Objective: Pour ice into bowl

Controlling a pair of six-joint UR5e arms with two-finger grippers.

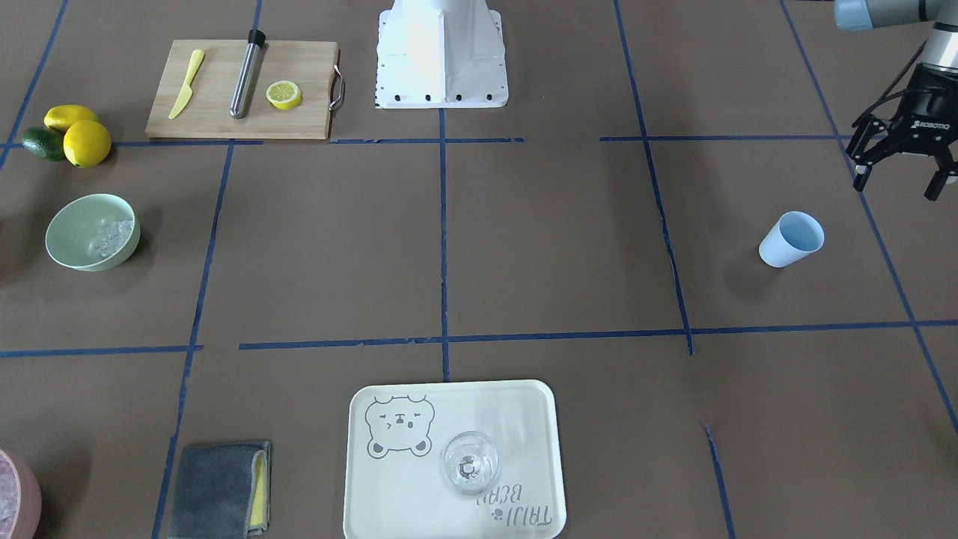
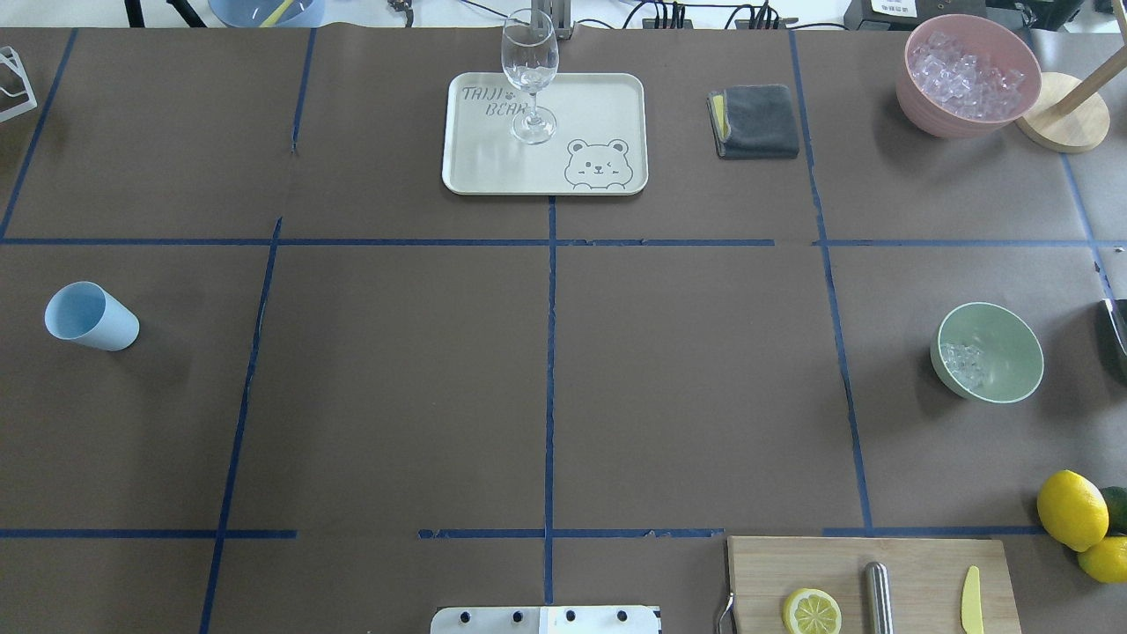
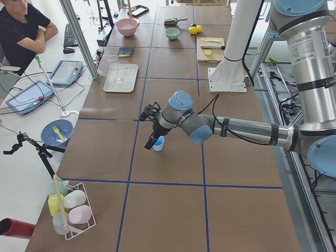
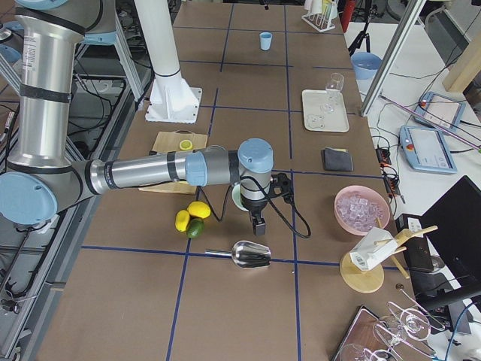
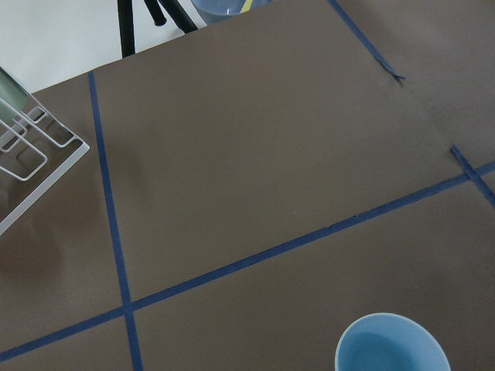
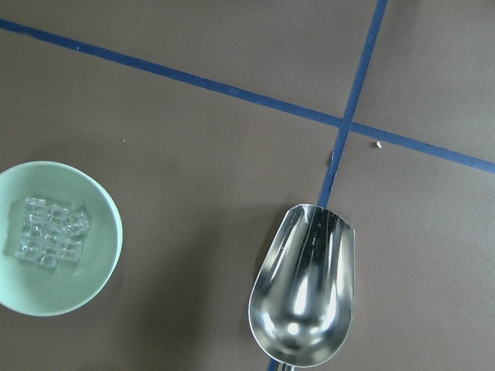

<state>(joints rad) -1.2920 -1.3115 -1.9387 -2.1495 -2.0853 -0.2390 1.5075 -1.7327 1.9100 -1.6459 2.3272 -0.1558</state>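
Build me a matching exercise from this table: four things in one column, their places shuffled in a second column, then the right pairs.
Things
1. ice
2. wine glass
3. lemon slice
4. metal scoop

Places
A. on the wooden cutting board
B. lying straight on the table
C. in the mint-green bowl
D. standing on the bear tray

Pairs: 1-C, 2-D, 3-A, 4-B

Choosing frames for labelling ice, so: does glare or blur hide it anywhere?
Right wrist view: ice in the bowl is sharp, glare only on the metal scoop. Front-facing view: ice reads as a small pale patch; the white robot base is blown out.
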